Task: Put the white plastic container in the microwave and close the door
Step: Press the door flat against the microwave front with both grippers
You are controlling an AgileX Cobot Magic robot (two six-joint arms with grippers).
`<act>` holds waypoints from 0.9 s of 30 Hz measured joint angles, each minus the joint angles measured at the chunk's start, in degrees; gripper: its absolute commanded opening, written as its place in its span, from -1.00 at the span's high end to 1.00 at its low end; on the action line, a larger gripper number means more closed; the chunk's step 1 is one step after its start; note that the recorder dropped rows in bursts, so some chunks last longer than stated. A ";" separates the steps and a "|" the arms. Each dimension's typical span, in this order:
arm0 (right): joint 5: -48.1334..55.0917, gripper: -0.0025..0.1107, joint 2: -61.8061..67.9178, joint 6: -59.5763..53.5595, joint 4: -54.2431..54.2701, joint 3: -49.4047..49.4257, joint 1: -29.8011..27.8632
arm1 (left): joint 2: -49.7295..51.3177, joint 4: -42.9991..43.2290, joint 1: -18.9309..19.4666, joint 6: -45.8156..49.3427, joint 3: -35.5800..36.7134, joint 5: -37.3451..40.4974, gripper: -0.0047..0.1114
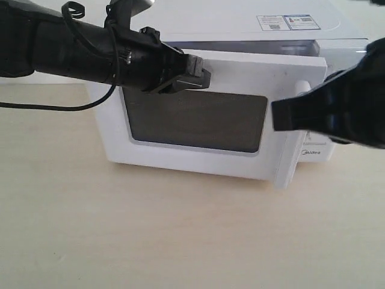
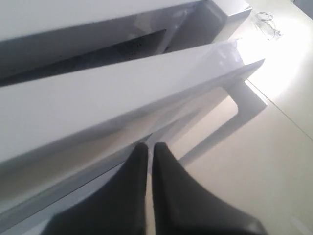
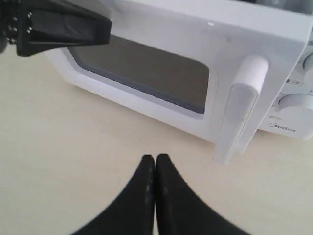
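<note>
Black and blurred, the right gripper fills the near right edge of the exterior view, its tip just before the door's white vertical bar handle. Its own wrist camera shows its two black fingers pressed together, gripping nothing.

Everything stands on a pale beige wood-grain table, matt and evenly lit; the left wrist view catches a bright glare on it beyond the handle. Of the room, only a pale strip behind the oven shows.

The white boxy countertop microwave lies with its long axis across the exterior view, front toward the camera. Its white side-hinged door with the dark rectangular window is hinged at the left and stands slightly ajar – a grey gap runs along its top edge, the handle side standing out from the body. Through the dark window the white plastic container cannot be made out, so its place cannot be told.

The left gripper, on a black arm trailing a thin black cable, points at the door's upper white band; contact cannot be told. Its fingers are drawn together, only a sliver apart, empty.

Only the exterior view shows the printed stickers on the top; only the right wrist view shows the round white knobs – beside the handle.
</note>
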 measured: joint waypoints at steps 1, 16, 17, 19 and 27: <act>-0.49 0.96 1.13 1.61 -1.64 0.14 0.00 | -0.02 0.00 0.00 0.00 -0.09 -0.11 0.84; -2.12 0.96 19.94 50.86 -47.53 3.85 0.00 | -14.25 31.52 -0.13 -22.56 0.98 6.28 0.84; -0.87 0.96 20.83 52.55 -49.18 3.85 0.00 | -17.68 34.70 -0.13 -24.63 2.49 6.28 0.84; 1.05 0.96 21.87 54.04 -50.90 3.85 0.00 | -24.33 38.34 -0.13 -27.31 6.39 5.99 0.84; 3.54 0.96 22.52 59.26 -57.88 3.85 0.00 | -43.26 47.51 -0.13 -37.38 18.55 0.95 0.84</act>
